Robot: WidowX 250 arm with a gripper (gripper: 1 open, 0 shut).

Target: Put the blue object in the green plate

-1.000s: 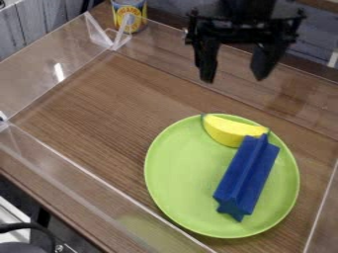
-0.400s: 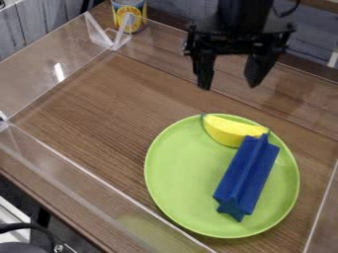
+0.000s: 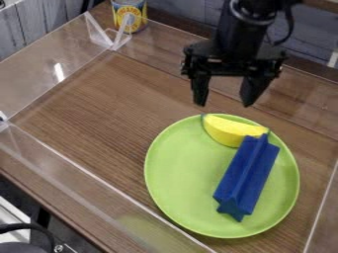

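Note:
The dark-blue ridged bar (image 3: 247, 176) lies flat on the lime-green plate (image 3: 179, 183), on its right half, pointing roughly toward the far edge. A yellow wedge (image 3: 232, 128) lies on the plate's far rim, touching the bar's far end. My black gripper (image 3: 228, 92) hangs open and empty above the table, just beyond the plate's far rim and above the yellow wedge, fingers pointing down.
Clear plastic walls (image 3: 53, 69) enclose the wooden table (image 3: 119, 109) on the left, front and back. A yellow-and-white can (image 3: 126, 15) stands at the far left behind the wall.
My gripper has come down and moved toward the plate, staying open and empty. The blue bar, yellow wedge and plate have not moved.

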